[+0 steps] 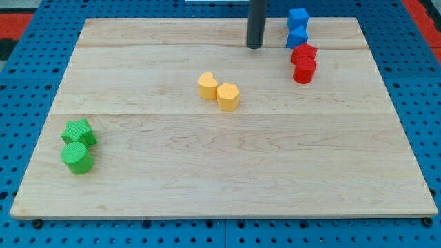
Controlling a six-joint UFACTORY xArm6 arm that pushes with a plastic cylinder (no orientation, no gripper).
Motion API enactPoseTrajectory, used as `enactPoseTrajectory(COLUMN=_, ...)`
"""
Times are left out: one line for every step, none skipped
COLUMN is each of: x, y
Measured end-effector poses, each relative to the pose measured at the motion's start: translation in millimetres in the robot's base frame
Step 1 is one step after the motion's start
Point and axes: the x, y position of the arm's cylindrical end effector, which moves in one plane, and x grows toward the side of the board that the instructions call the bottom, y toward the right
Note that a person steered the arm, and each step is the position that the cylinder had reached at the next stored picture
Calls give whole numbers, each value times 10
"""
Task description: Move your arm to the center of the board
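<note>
My tip (254,46) touches the wooden board (220,179) near the view's top, right of the middle. It stands left of two blue blocks (298,27) and two red blocks (304,62), apart from all of them. Two yellow blocks, a heart shape (207,86) and a hexagon (229,96), lie touching near the board's centre, below and left of the tip. A green star (78,131) and a green cylinder (77,157) sit together at the view's left.
The board lies on a blue perforated table (27,103). A red surface (17,21) shows at the view's top corners.
</note>
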Motion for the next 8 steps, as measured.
enactPoseTrajectory(x=5, y=-317)
enactPoseTrajectory(x=147, y=-411)
enactPoseTrajectory(x=142, y=-411)
enactPoseTrajectory(x=294, y=-315)
enactPoseTrajectory(x=1036, y=171)
enactPoseTrajectory(x=1261, y=491)
enactPoseTrajectory(x=1265, y=491)
enactPoseTrajectory(x=1449, y=491)
